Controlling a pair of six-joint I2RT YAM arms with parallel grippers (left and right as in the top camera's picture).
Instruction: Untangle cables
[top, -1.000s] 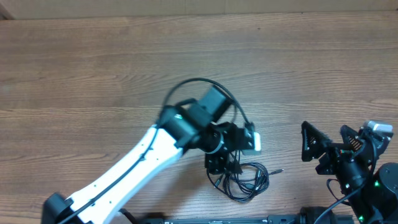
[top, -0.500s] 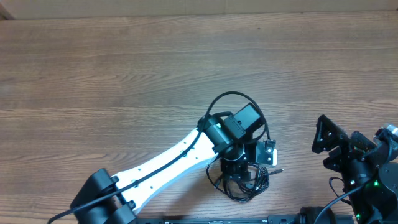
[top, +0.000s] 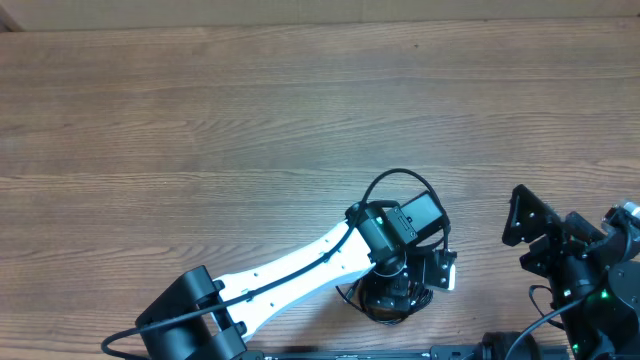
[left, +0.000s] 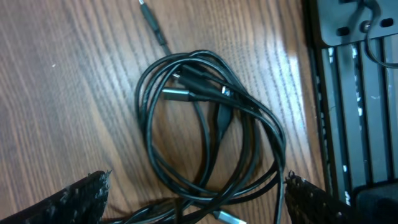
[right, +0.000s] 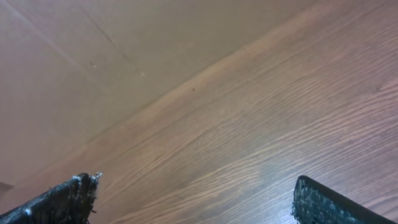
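The left gripper (left: 199, 198), jaws spread, is hanging over the cables (left: 211, 130); closing here may be pinching several loops together, tightening the tangle.

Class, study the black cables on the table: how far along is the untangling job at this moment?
Done: nothing yet; the cables lie in one overlapping coil on the table, one plug end sticking out. In hand: the left gripper hovers open above the coil, gripping nothing. Left: all the separating; the right gripper is open, away from the coil.
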